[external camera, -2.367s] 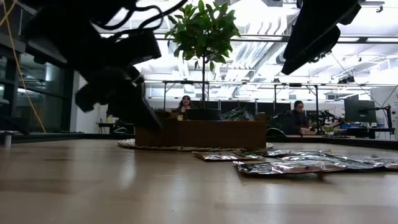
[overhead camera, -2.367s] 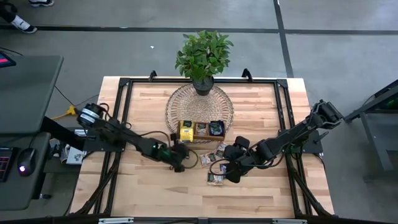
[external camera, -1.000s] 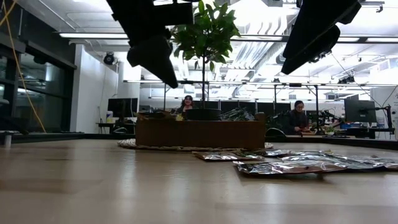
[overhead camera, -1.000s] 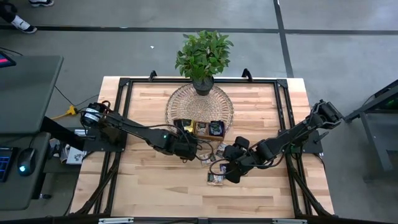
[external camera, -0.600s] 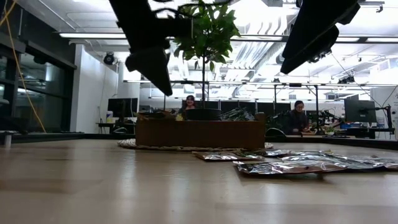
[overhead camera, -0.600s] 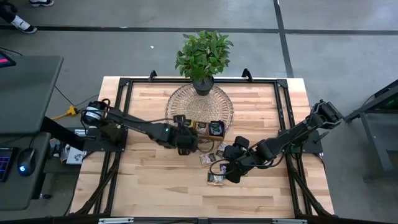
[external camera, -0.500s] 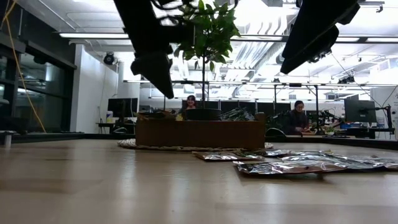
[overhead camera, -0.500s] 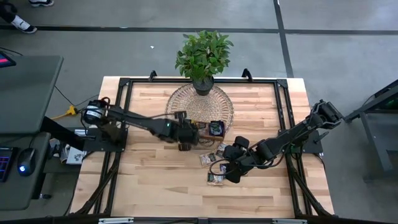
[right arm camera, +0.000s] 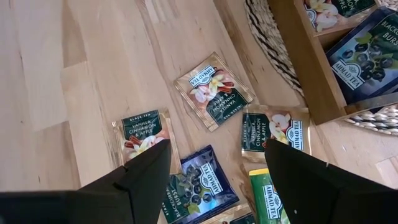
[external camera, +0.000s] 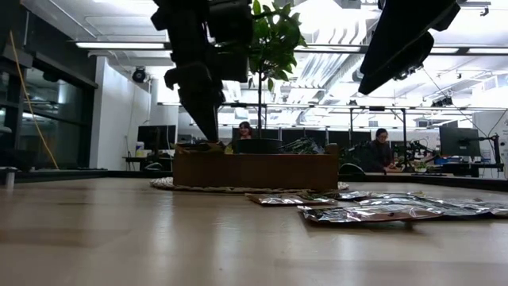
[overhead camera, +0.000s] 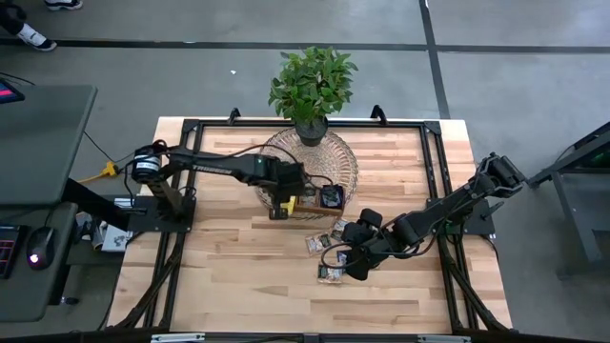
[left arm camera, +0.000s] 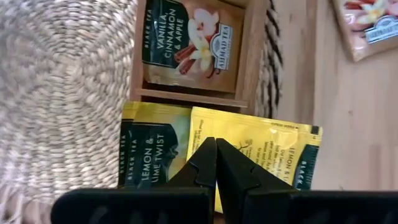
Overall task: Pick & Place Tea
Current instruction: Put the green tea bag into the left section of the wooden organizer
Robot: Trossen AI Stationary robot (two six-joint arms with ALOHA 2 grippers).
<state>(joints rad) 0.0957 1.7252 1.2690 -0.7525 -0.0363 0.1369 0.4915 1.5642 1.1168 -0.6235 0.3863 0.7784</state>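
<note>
My left gripper (overhead camera: 283,208) is shut and points down over the left compartment of the brown wooden tray (overhead camera: 307,198), just above its rim in the low view (external camera: 208,135). A yellow tea sachet (left arm camera: 267,155), back side up, shows flat under its fingertips, above a lemon sachet (left arm camera: 149,149) lying in that compartment. A vanilla sachet (left arm camera: 189,46) lies in the middle compartment. My right gripper (overhead camera: 348,259) hangs open above several loose sachets (overhead camera: 329,250) that lie flat on the table (right arm camera: 211,90). My left gripper (left arm camera: 216,142) is empty, its two fingertips above the yellow sachet and pointing down. The sachet spreads flat below the fingers and reaches over the tray's outer near wall. Whether it rests on that wall does not show.
The tray sits on a round woven mat (overhead camera: 305,162) with a potted plant (overhead camera: 313,86) at its far side. A black frame (overhead camera: 191,171) runs round the table top. Bare wood lies toward the near edge. People sit in the room beyond (external camera: 382,147).
My left gripper has moved toward the table's far edge, from above the bare wood near the loose sachets to above the tray's left compartment, and its arm has swung round with it. My right gripper has kept still.
</note>
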